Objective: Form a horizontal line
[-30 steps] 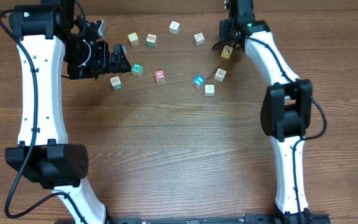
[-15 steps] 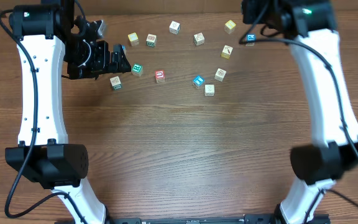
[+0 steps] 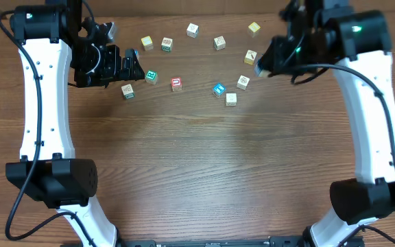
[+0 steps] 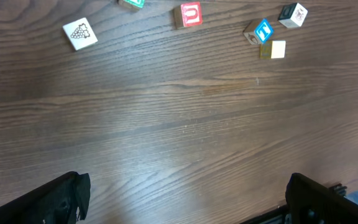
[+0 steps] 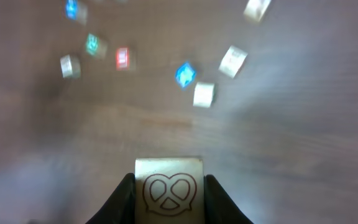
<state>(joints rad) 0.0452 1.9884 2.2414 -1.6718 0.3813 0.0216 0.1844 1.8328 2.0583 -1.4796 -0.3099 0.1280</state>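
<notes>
The right hand (image 5: 169, 182) clamped a pretzel cube (image 5: 169, 193); the left hand (image 4: 188, 196) gaped, empty. No line yet: cubes (image 3: 176, 84) lay scattered upper centre. A hasty descent could knock them.

White-shelled arms (image 3: 31, 116) with black joints and thin black cables (image 3: 40, 103) are carrying the black left end effector (image 3: 137, 68) and right end effector (image 5: 168, 190).

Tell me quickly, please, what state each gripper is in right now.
Left gripper: open, holding nothing.
Right gripper: closed on the pretzel cube.
</notes>
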